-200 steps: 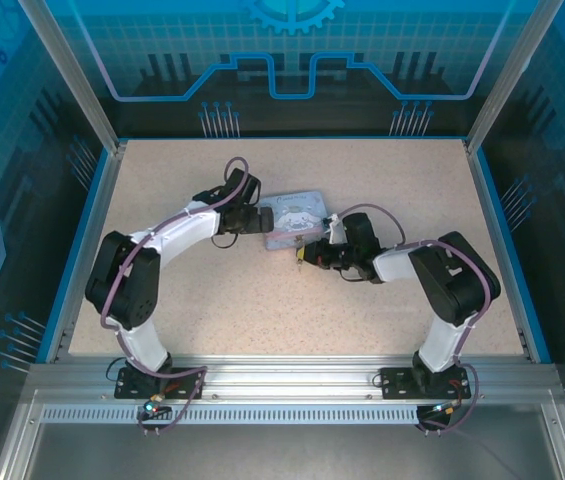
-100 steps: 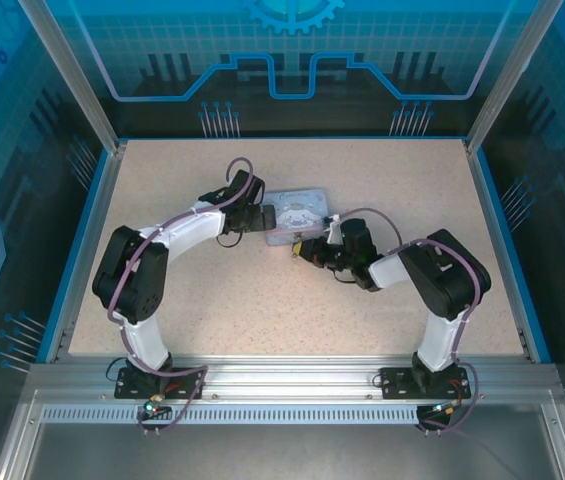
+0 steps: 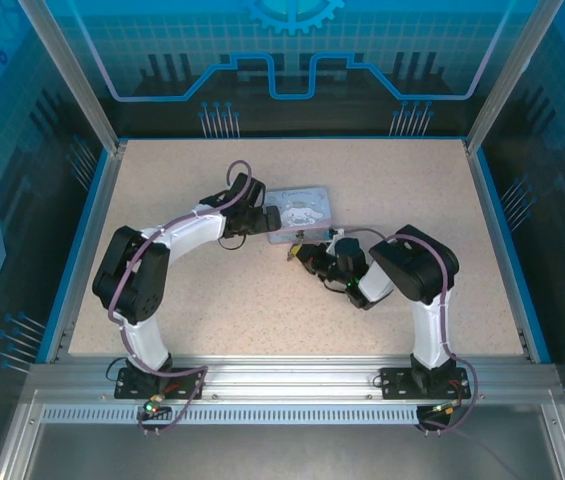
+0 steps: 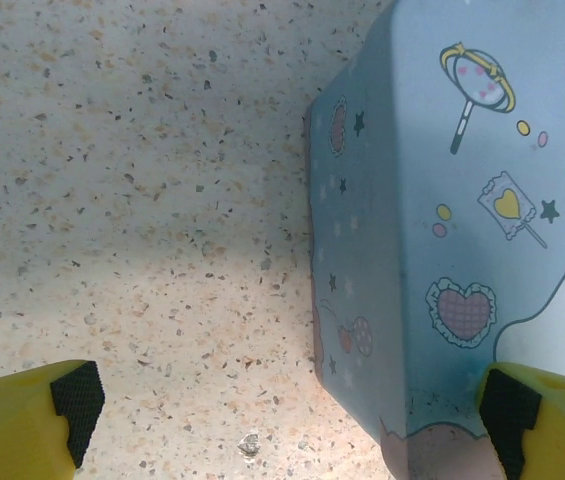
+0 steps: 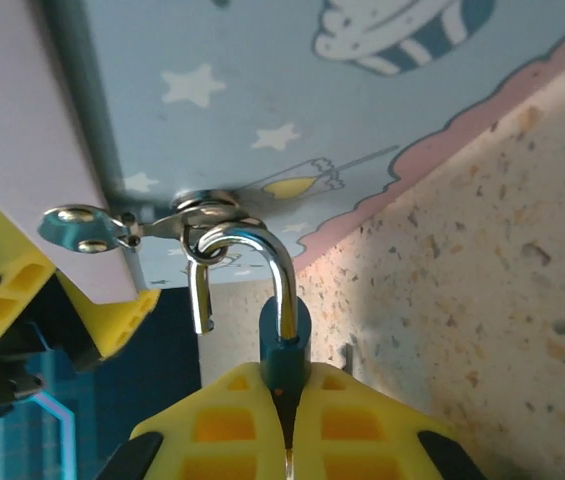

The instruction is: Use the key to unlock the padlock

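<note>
Clamping the padlock between its tips, right gripper is clenched — left gripper released.

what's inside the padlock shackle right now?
The hasp ring on the tin passes through the shackle. The right claw, shut, covers the lower body of the padlock.

The padlock is tiny, with a blue body and a thin silver shackle. My right hand pinches its body, shackle pointing away from me. The shackle stands sprung open, its free leg clear of the body, the bend hooked through the tin's metal hasp.
</note>
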`<action>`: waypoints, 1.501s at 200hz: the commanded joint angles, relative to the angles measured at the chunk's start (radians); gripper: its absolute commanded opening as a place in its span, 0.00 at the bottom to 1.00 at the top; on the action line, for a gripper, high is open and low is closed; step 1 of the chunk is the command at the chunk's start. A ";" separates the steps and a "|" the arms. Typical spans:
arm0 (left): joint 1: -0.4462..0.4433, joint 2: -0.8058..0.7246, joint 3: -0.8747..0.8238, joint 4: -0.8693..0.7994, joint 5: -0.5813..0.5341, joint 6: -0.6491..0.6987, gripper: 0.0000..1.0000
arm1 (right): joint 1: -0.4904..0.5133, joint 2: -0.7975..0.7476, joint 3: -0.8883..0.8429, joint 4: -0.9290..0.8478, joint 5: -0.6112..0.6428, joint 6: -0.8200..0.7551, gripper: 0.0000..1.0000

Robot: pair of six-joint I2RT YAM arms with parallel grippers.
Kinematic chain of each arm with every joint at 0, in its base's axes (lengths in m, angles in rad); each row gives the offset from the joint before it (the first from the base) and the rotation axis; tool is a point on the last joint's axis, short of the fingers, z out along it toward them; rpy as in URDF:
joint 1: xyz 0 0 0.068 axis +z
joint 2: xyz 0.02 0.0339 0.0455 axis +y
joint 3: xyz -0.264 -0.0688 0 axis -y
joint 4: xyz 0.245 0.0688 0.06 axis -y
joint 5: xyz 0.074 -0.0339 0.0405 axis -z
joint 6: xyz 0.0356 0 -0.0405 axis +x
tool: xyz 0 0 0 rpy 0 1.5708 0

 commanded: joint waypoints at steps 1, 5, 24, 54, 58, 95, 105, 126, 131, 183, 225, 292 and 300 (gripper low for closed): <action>-0.015 0.051 -0.061 -0.114 0.055 0.002 0.98 | 0.021 0.059 -0.038 -0.131 0.048 0.065 0.00; -0.015 0.051 -0.061 -0.114 0.055 0.002 0.98 | 0.020 0.053 -0.036 -0.133 0.044 0.053 0.00; -0.015 0.050 -0.060 -0.115 0.054 0.001 0.99 | 0.017 0.009 -0.019 -0.195 0.010 -0.008 0.00; -0.015 0.045 -0.054 -0.118 0.056 0.001 0.98 | 0.006 -0.058 -0.014 -0.229 0.007 -0.066 0.00; -0.015 0.046 -0.054 -0.118 0.058 0.001 0.98 | 0.003 -0.062 -0.015 -0.216 0.008 -0.066 0.00; -0.015 0.044 -0.048 -0.126 0.064 -0.003 0.98 | -0.006 -0.102 0.025 -0.201 0.007 -0.075 0.00; -0.014 0.043 -0.050 -0.129 0.063 -0.005 0.98 | -0.006 -0.114 0.028 -0.205 0.029 -0.071 0.00; -0.015 0.042 -0.059 -0.125 0.067 -0.014 0.98 | -0.005 -0.126 -0.004 -0.116 0.118 -0.037 0.00; -0.015 0.043 -0.063 -0.122 0.071 -0.017 0.98 | -0.006 -0.129 -0.011 -0.090 0.141 -0.025 0.00; -0.016 0.003 -0.128 -0.073 0.111 -0.069 0.97 | -0.015 -0.161 -0.006 -0.046 0.207 -0.006 0.00; -0.025 -0.012 -0.150 -0.055 0.126 -0.090 0.97 | -0.059 -0.130 -0.010 -0.015 0.220 0.033 0.00; -0.025 0.006 -0.138 -0.057 0.126 -0.093 0.97 | -0.221 -0.165 0.006 -0.239 0.101 -0.042 0.00; -0.025 0.010 -0.136 -0.056 0.126 -0.094 0.97 | -0.254 -0.170 0.049 -0.329 0.019 -0.082 0.00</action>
